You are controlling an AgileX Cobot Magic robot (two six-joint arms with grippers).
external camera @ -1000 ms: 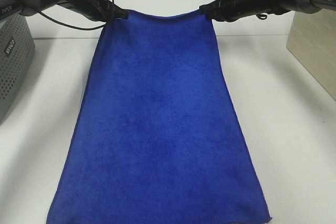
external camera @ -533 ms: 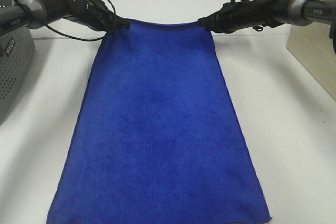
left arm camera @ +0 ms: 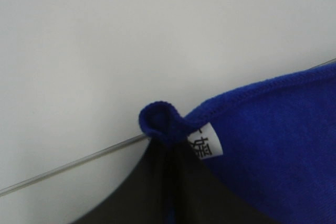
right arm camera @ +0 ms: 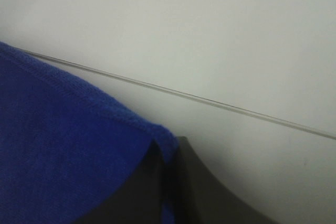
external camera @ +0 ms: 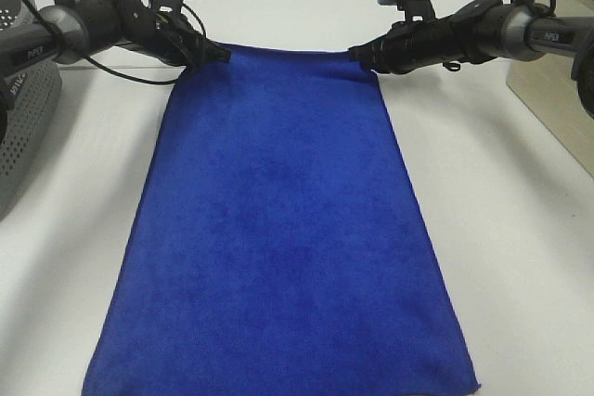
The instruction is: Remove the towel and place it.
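Observation:
The royal-blue towel [external camera: 278, 229] lies spread over the white table, its near edge at the bottom of the exterior view. My left gripper [external camera: 221, 51] is shut on its far left corner, and my right gripper [external camera: 360, 55] is shut on its far right corner, holding the far edge low above the table. In the left wrist view the pinched corner of the towel [left arm camera: 163, 121] curls over the dark fingers [left arm camera: 152, 187], with a small white tag [left arm camera: 205, 142] beside it. In the right wrist view the towel's corner [right arm camera: 79, 145] is clamped between dark fingers [right arm camera: 194, 182].
A grey perforated box [external camera: 19, 108] stands at the left edge. A beige wood-grain box [external camera: 557, 90] stands at the right edge. The white table [external camera: 501, 257] shows bare on both sides of the towel. A thin seam line crosses the table [right arm camera: 236, 109].
Both grippers have come down and a little toward the near side with the towel's far corners, so the far edge now sits lower. The near edge has not moved.

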